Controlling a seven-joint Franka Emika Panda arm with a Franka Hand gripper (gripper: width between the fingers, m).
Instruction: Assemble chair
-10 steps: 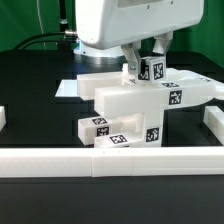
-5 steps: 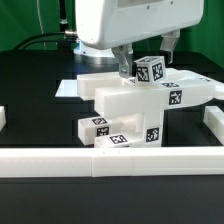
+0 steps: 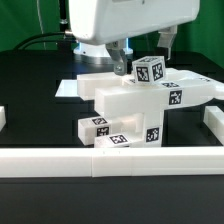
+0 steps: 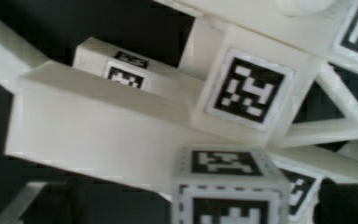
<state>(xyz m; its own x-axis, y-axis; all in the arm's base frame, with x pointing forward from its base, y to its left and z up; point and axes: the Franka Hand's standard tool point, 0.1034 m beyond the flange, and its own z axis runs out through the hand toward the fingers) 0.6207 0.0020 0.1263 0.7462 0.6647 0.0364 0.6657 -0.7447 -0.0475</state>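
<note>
The chair is a stack of glossy white tagged parts (image 3: 130, 103) in the middle of the black table. A small square block sits on top of it, tag facing the camera. My gripper (image 3: 143, 50) hangs just above this block, open, with one finger (image 3: 122, 62) on the exterior view's left of it and the other (image 3: 166, 40) to the right, neither touching. Two more tagged small parts (image 3: 97, 126) (image 3: 121, 141) lie at the stack's foot. In the wrist view, a tagged square block (image 4: 229, 192) sits close under the jaws, over cross-braced white parts (image 4: 105, 110).
A long low white rail (image 3: 110, 162) runs along the front, with short white rail ends at the exterior view's left (image 3: 3, 118) and right (image 3: 214, 125). A flat white sheet (image 3: 66, 89) lies behind the stack. Dark cables trail at the back left.
The gripper was shut on the small square block a second ago. It has opened wide, and the block stays on the stack.
</note>
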